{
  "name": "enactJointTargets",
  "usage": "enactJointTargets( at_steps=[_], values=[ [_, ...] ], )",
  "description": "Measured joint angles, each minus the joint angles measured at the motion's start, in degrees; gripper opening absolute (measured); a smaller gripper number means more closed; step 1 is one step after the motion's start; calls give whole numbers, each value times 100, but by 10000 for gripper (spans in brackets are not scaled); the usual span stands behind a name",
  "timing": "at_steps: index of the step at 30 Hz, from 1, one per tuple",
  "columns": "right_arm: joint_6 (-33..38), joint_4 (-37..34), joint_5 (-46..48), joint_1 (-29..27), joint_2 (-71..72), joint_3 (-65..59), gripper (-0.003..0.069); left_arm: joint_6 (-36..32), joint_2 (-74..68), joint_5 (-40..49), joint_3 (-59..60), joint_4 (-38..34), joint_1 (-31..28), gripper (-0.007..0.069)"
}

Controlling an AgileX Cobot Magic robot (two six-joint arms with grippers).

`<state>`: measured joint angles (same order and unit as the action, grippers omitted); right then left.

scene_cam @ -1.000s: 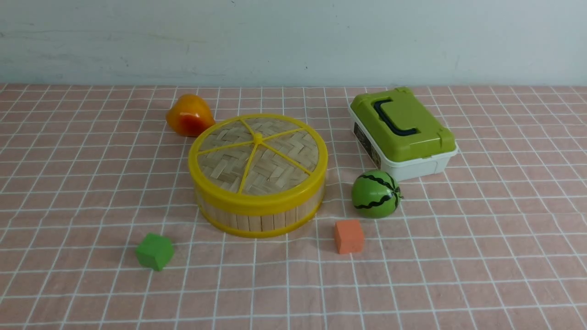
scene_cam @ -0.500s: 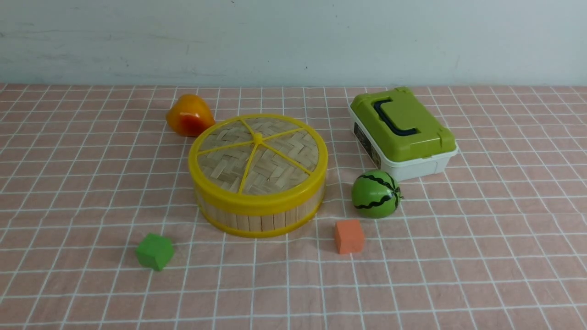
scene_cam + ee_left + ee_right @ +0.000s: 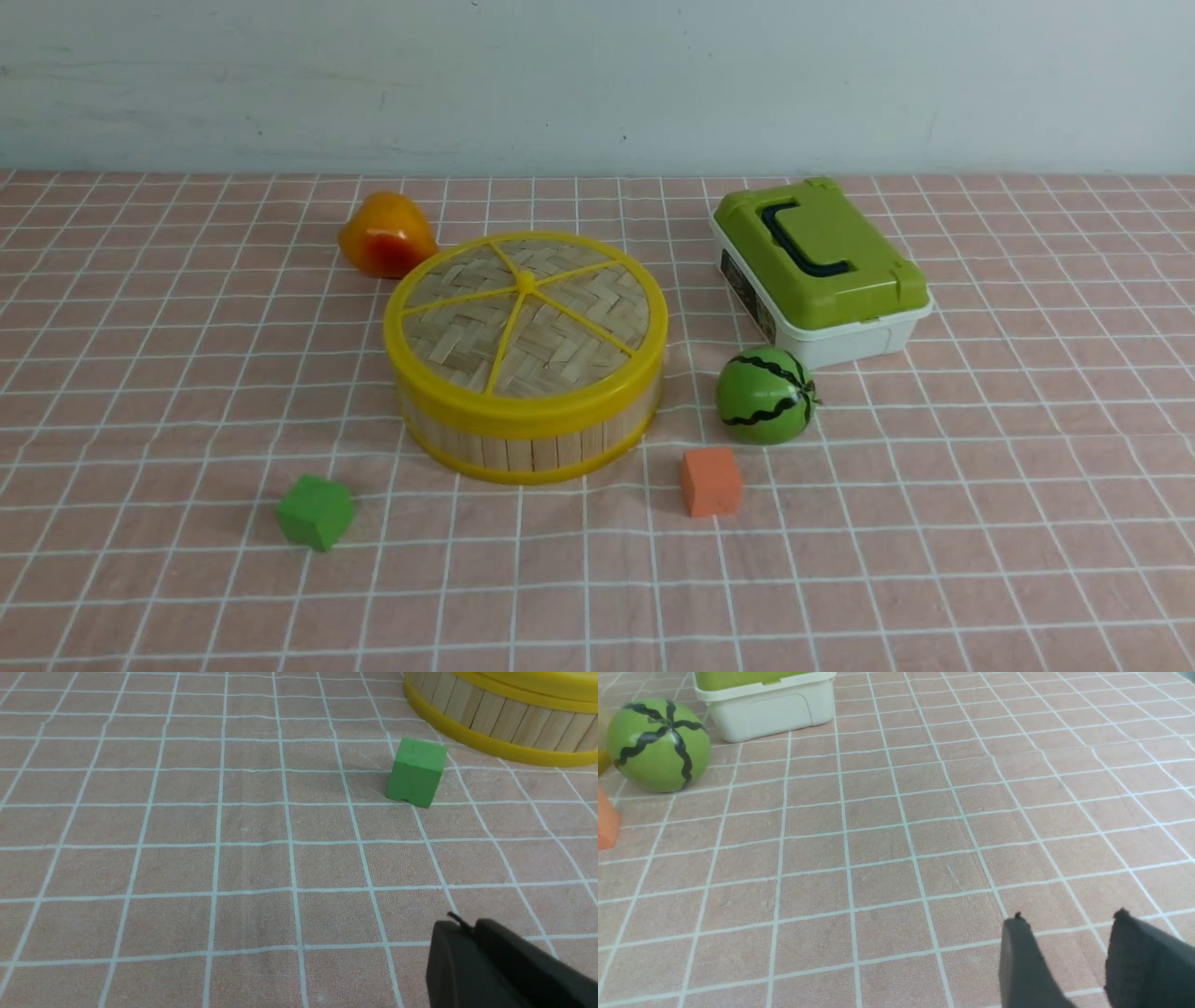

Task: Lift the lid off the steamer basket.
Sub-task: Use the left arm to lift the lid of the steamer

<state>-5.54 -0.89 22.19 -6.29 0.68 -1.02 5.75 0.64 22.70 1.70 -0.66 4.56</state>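
A pink tablecloth (image 3: pixel 187 373) with a white grid covered the whole table. The steamer basket (image 3: pixel 532 450) stood near the middle of it, slightly to the left, its pale slats upright between yellow rings. The lid (image 3: pixel 551 347) sat flat and closed on top of the basket, yellow rim flush all round, with the spokes meeting at the centre knob.

To the right and further back lay a white box with a green lid (image 3: pixel 822 271), set at an angle, its black handle folded flat. A toy watermelon (image 3: pixel 764 396) rested just in front of the box, near the basket's right side. An orange-yellow fruit (image 3: pixel 385 235) sat behind the basket on the left, close to its rim. An orange cube (image 3: pixel 710 481) lay in front of the watermelon, and a green cube (image 3: pixel 315 511) lay off the basket's front left – both apart from it.

Neither arm showed in the front view. In the left wrist view the left gripper (image 3: pixel 467 926) had its dark fingers pressed together, empty, over bare cloth with the green cube and the basket's lower ring beyond it. The right gripper (image 3: pixel 1069 919) held its fingers parted with nothing between them – well away from the lid.
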Motion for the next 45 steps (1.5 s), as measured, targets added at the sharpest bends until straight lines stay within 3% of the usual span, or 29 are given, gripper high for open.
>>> enactJointTargets(
  at_steps=[8, 9, 12, 15, 16, 19, 23, 25, 28, 34, 38, 42, 44, 45],
  values=[
    [0, 0, 0, 0, 0, 0, 241, 0, 0, -2755, 12, 1, 0, 50],
    [0, 0, 0, 0, 0, 0, 241, 5, 0, -3552, 12, 6, 0, 50],
    [0, 0, 0, 0, 0, 0, 241, 99, 0, -4569, 12, 11, 0, 51],
    [0, 0, 0, 0, 0, 0, 241, 344, 0, -5361, 12, -3, 0, 56],
    [0, 0, 0, 0, 0, 0, 241, 724, 0, -6107, 12, -8, 0, 57],
    [0, 0, 0, 0, 0, 0, 241, 993, 0, -6541, -125, -8, 0, 57],
    [0, 0, 0, 0, 0, 0, 241, 1002, -16, -5593, -1462, -105, 0, 58],
    [0, 0, 0, 0, 0, 0, 241, 859, -395, -4287, -2571, -176, 0, 57],
    [0, 0, 0, 0, 0, 0, 241, 796, -1274, -3273, -3646, -240, 0, 57],
    [0, 0, 0, 0, 0, 0, 241, 908, -3178, -2623, -4335, -350, 0, 57],
    [0, 0, 0, 0, 0, 0, 241, 1058, -4726, -793, -4948, -418, 43, 57],
    [0, 0, 0, 0, 0, 0, 241, 758, -5701, 502, -5553, -457, 199, 57],
    [0, 0, 0, 0, 0, 0, 241, 492, -6658, 1568, -6249, -694, 461, 57],
    [0, 0, 0, 0, 0, 0, 241, 463, -6782, 1623, -6298, -710, 481, 57]
  ],
)
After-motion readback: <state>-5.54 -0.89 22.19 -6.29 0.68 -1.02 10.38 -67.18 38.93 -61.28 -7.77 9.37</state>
